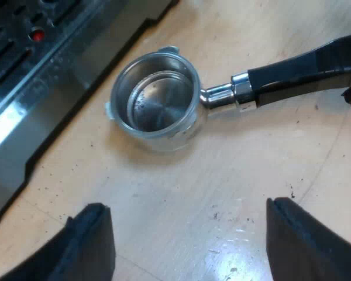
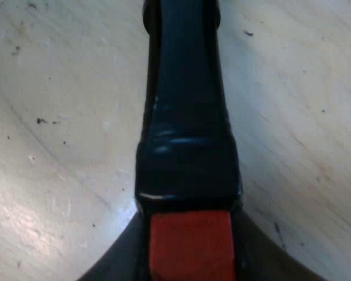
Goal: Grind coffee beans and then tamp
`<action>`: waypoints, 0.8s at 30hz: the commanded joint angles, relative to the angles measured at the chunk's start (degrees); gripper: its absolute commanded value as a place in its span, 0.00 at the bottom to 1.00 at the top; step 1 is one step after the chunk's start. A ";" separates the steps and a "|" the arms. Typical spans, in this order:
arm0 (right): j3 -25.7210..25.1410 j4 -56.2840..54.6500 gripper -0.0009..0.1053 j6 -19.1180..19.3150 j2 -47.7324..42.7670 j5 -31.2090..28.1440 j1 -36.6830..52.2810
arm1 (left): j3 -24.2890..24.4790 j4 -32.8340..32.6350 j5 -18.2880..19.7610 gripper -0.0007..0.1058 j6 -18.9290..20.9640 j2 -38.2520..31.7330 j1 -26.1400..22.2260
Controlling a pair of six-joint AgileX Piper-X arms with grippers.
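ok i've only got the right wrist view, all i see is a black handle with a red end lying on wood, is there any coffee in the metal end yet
Observer: No. In the left wrist view the metal holder lies open side up, and it is bare metal inside, with no grounds.
Operator: and the left gripper, has it got hold of anything
Observer: Nothing. The left gripper is open and hangs over bare table, short of the holder and not touching it.
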State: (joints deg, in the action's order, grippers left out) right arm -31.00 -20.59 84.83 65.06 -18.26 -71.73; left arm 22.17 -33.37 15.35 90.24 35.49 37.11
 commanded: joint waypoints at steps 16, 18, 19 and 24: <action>-0.45 6.54 0.01 -0.12 8.02 4.20 0.21 | -0.66 3.39 0.37 0.55 -0.30 4.74 0.03; -0.45 6.28 0.01 -0.12 8.12 5.19 0.21 | -1.05 3.81 0.37 0.55 -0.29 4.74 0.03; -0.45 6.28 0.01 -0.12 8.12 5.19 0.21 | -1.16 3.83 0.37 0.55 -0.29 4.74 0.03; -0.45 4.32 0.33 -3.93 8.11 5.64 0.21 | -1.64 3.81 0.37 0.55 -0.29 4.74 0.03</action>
State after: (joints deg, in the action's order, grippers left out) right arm -31.35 -14.79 82.09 73.09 -13.32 -71.59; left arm 20.48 -30.08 15.69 90.13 40.31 37.11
